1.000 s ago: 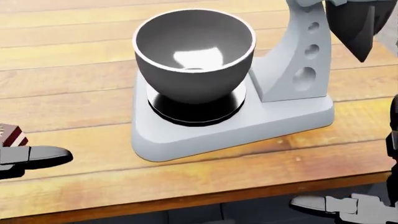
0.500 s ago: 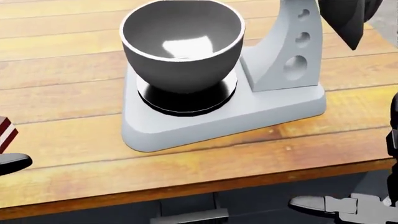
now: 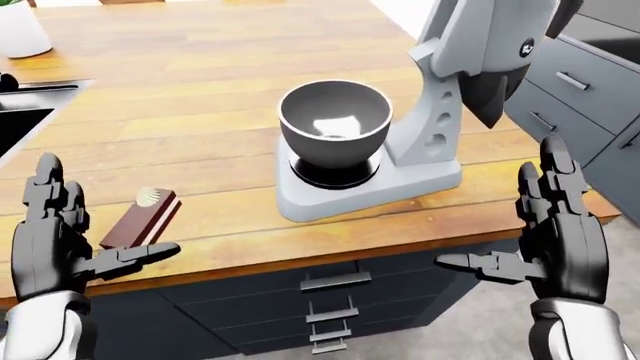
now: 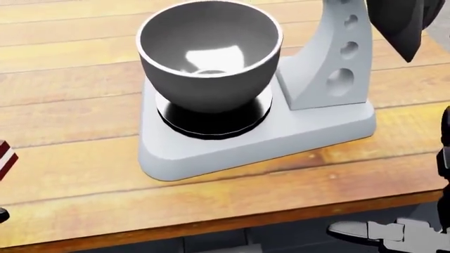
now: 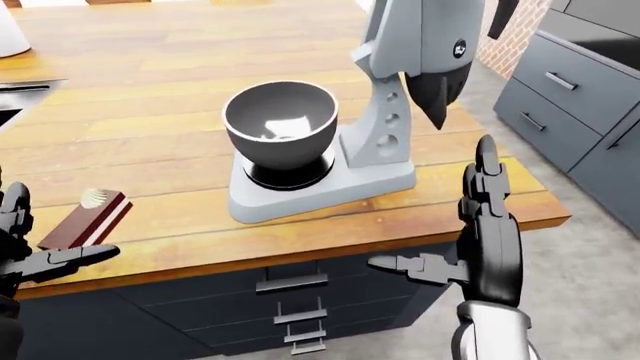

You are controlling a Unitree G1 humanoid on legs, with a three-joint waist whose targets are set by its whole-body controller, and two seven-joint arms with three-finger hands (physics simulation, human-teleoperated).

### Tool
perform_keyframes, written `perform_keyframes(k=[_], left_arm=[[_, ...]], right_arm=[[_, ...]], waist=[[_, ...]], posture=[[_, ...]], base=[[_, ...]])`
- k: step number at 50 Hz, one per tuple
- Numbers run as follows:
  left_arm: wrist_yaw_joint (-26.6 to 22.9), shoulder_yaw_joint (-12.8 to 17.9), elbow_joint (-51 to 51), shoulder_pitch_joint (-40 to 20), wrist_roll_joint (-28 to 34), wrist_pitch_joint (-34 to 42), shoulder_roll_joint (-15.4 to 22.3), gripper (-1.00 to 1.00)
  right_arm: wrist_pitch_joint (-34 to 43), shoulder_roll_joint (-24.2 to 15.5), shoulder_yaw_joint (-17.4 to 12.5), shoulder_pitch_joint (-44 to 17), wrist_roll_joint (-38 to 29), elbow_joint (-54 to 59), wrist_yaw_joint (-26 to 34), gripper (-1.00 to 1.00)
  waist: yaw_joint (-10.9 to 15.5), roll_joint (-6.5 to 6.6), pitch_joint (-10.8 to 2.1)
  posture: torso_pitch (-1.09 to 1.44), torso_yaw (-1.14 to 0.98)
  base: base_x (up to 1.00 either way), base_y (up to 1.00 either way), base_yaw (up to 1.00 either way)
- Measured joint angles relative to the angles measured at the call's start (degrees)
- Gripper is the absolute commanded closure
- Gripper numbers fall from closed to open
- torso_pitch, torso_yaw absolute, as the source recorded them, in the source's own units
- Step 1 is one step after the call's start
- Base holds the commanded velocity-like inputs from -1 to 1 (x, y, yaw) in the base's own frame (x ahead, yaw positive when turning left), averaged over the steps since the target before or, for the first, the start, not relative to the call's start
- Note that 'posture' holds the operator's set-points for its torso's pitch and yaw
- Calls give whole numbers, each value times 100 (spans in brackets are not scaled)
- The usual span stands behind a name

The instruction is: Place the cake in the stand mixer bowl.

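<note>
A slice of layered cake point(image 3: 142, 219) with a white swirl on top lies on the wooden counter point(image 3: 200, 112), left of the stand mixer point(image 3: 440, 105). Only its edge point(image 4: 4, 158) shows at the head view's left side. The grey mixer bowl point(image 3: 334, 121) sits empty on the mixer base, with the head tilted up above it. My left hand point(image 3: 60, 240) is open at the counter's near edge, just left of the cake, thumb pointing toward it. My right hand point(image 3: 545, 232) is open off the counter's near right corner, holding nothing.
Dark drawers point(image 3: 325, 300) sit below the counter. A sink point(image 3: 20, 120) is at the left edge and a white pot point(image 3: 22, 28) at the top left. More grey cabinets point(image 3: 580, 97) stand to the right across a floor gap.
The head view has shifted: mixer and bowl sit slightly larger and further right. My left hand's thumb has slid out at the left edge; the cake shows less. My right hand's thumb holds still.
</note>
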Motion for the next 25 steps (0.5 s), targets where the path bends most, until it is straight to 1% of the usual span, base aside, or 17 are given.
perform_keyframes(k=[5, 12, 25], left_arm=[[-145, 81, 61, 72, 58, -58, -40, -100], [-253, -35, 294, 99, 302, -169, -28, -100], [-441, -235, 714, 59, 823, -625, -30, -100]], right_arm=[[41, -10, -5, -11, -9, -79, 3, -100], [47, -4, 18, -14, -21, -93, 5, -100], [17, -4, 3, -3, -21, -88, -9, -100]], waist=[[1, -3, 4], [-4, 0, 1], [11, 162, -133]], posture=[[0, 0], [0, 0], [0, 0]], base=[[0, 0, 0], [0, 0, 0], [0, 0, 0]])
